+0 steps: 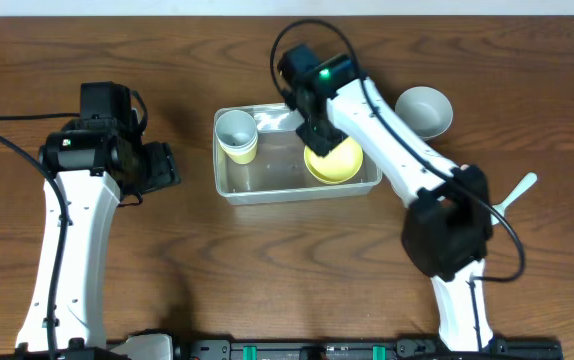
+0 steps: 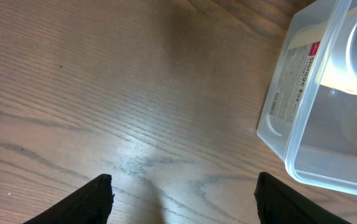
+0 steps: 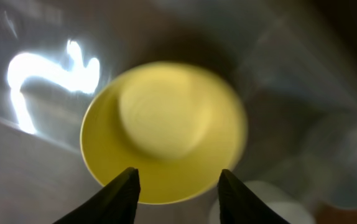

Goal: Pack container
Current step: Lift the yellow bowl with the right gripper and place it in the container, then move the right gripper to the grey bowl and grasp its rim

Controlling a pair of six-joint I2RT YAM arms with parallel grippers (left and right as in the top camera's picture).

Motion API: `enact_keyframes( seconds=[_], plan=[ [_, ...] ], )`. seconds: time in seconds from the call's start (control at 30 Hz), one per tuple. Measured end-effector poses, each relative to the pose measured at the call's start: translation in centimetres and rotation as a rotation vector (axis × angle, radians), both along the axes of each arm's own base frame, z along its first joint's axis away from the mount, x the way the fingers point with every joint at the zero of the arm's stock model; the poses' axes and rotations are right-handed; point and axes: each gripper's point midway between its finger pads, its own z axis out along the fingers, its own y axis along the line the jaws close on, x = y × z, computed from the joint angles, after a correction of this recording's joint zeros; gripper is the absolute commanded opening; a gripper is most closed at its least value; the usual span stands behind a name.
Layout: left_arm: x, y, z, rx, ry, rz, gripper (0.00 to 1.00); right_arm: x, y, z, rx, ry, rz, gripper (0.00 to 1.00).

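The table [image 1: 267, 270] is filling the whole overhead view, wood grain running across it. The 2 arms are reaching up from the bottom edge – the left arm [image 1: 62, 250] at the left of the frame, the right arm [image 1: 407, 150] bending from lower right toward the centre. The tub [image 1: 297, 188] is sitting at centre, slightly above the middle, with a cup [image 1: 237, 135] standing in its left end and a yellow bowl [image 1: 334, 160] lying in its right end. A white bowl [image 1: 424, 110] is resting on the table at upper right, just beside the right arm, and a white spoon [image 1: 517, 190] is lying at the right edge.

The right gripper [image 1: 317, 132] is hanging over the yellow bowl, jaws parted and holding nothing – the wrist view is blurred. The left gripper [image 1: 157, 168] is hovering left of the tub, fingers [image 2: 94, 199] spread wide over bare wood.
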Motion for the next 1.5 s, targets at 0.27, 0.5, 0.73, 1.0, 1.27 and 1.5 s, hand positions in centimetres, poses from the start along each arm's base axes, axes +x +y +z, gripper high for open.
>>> enact_keyframes(
  seconds=[0.27,0.5,0.73,1.0,1.27,1.5],
  plan=[
    [0.0,0.0,0.0,0.001,0.0,0.0,0.74,4.0,-10.0,14.4,0.216,-0.343,-0.342,0.52],
    [0.0,0.0,0.0,0.001,0.0,0.0,0.74,4.6,-17.3,8.2,0.203,-0.134,-0.542,0.52],
    [0.0,0.0,0.0,0.0,0.0,0.0,0.74,4.7,-16.0,-1.7,0.161,0.11,-0.548,0.54],
    [0.0,0.0,0.0,0.001,0.002,0.0,0.74,4.3,-15.0,-5.6,0.138,0.198,-0.537,0.5],
    [0.0,0.0,0.0,0.001,0.002,0.0,0.74,4.6,-15.0,-8.0,0.128,0.222,-0.539,0.38],
    [0.0,0.0,0.0,0.001,0.002,0.0,0.74,4.7,-15.2,-8.0,0.114,0.214,-0.545,0.35]
  ],
)
